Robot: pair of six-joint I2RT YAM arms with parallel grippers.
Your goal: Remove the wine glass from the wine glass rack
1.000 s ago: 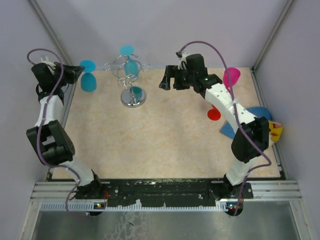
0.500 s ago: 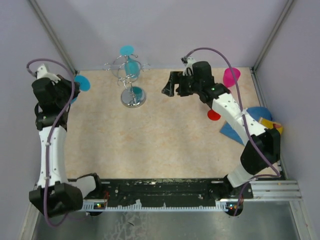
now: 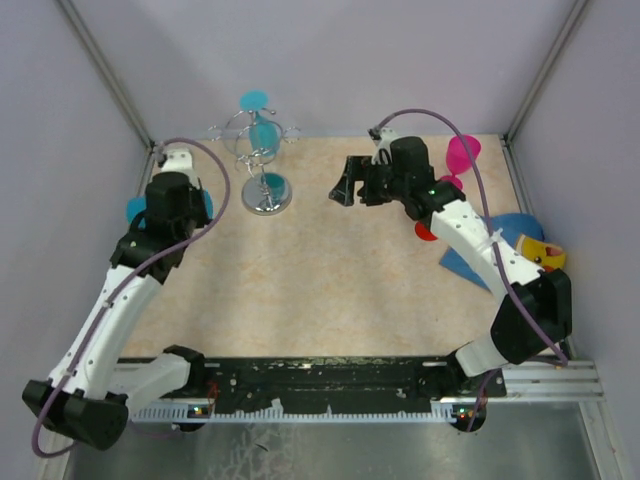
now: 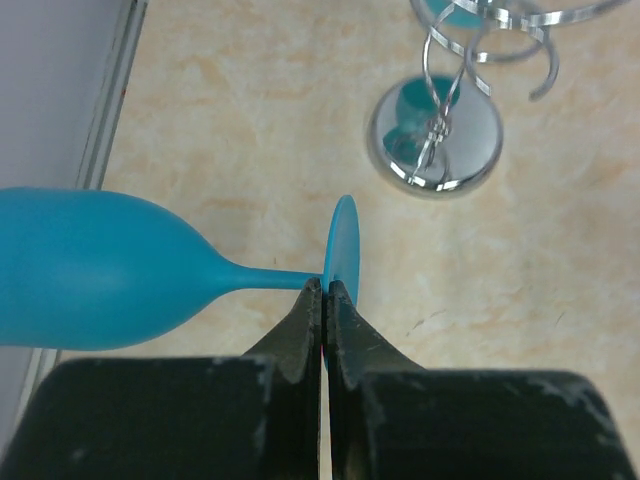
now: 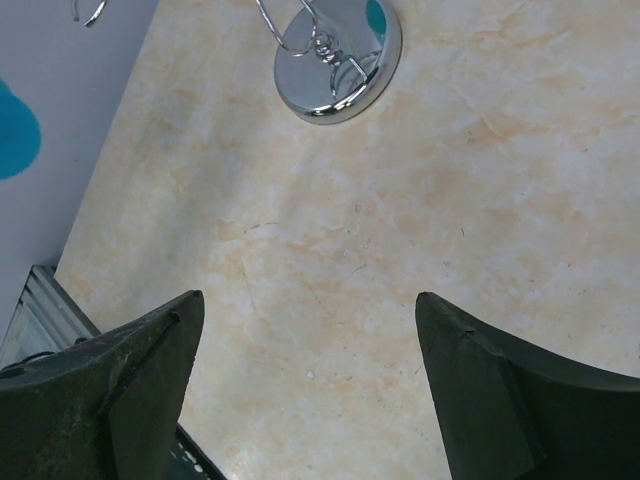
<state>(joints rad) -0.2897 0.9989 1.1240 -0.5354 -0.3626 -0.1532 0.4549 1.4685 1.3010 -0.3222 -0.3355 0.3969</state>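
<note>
The wine glass rack [image 3: 262, 150] is a silver wire stand with a round disc base [image 3: 267, 193] at the back of the table. A teal wine glass [image 3: 263, 131] hangs upside down in its curled arms. My left gripper [image 3: 170, 208] is shut on the foot disc [image 4: 343, 248] of a blue wine glass [image 4: 90, 265], held on its side left of the rack and clear of it. The rack base [image 4: 435, 135] lies beyond that foot. My right gripper [image 3: 346, 186] is open and empty, above the table right of the rack; its view shows the base [image 5: 338, 55].
A pink wine glass [image 3: 462, 155] stands at the back right with a red disc [image 3: 428, 230] near it. Blue [image 3: 515, 228] and yellow [image 3: 550, 257] objects lie at the right edge. Purple walls close in the left, back and right sides.
My left arm swung from the back left corner forward and to the right, carrying the blue glass. My right gripper drifted slightly right and forward, staying open.
</note>
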